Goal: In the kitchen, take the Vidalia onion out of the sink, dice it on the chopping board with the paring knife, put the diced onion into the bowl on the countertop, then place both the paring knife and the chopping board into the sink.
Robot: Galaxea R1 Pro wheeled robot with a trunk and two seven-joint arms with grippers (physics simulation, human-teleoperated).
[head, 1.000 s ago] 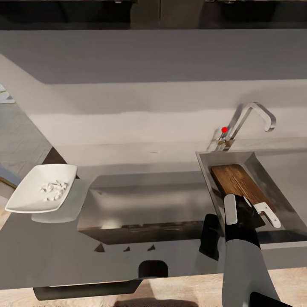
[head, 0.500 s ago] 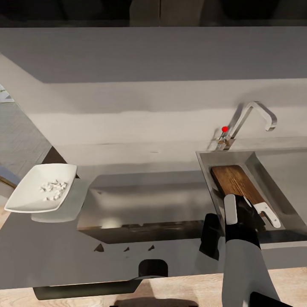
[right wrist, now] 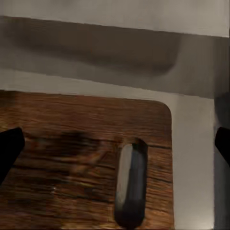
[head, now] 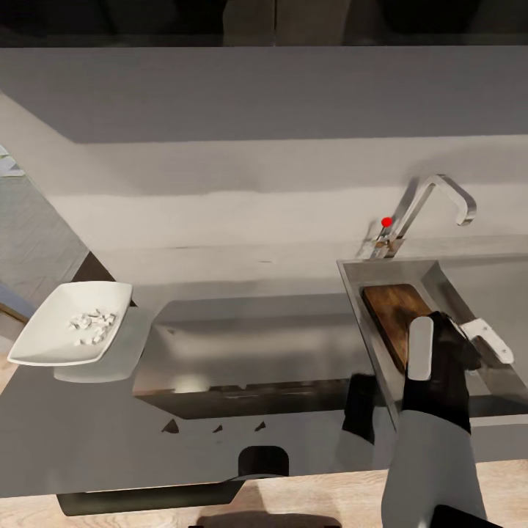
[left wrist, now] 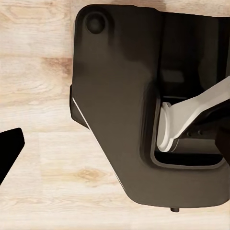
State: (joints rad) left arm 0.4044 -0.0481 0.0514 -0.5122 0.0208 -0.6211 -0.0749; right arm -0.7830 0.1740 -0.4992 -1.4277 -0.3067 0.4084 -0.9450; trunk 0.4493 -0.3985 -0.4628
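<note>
The brown chopping board (head: 391, 308) lies in the grey sink (head: 357, 302), under the chrome tap (head: 434, 199) with its red knob (head: 386, 221). My right gripper (head: 460, 343) hovers over the board's near end. The right wrist view looks down on the chopping board (right wrist: 72, 139) and its slot handle (right wrist: 130, 179), with my right gripper (right wrist: 116, 146) open and nothing between its fingers. At the left, the white bowl (head: 44, 337) on the countertop (head: 88, 429) holds diced onion (head: 92, 326). The paring knife is hidden or out of view. My left gripper (left wrist: 117, 146) hangs open over the robot's base.
The sink's grey wall (right wrist: 120, 48) rises just past the board's handle end. A dark glossy reflection (head: 242, 352) spreads over the counter's middle. The robot's black base (left wrist: 120, 120) stands on the wooden floor (left wrist: 33, 86).
My right gripper has moved to the right and a little farther back over the sink, and its arm now covers the board's near end. The bowl has not moved.
</note>
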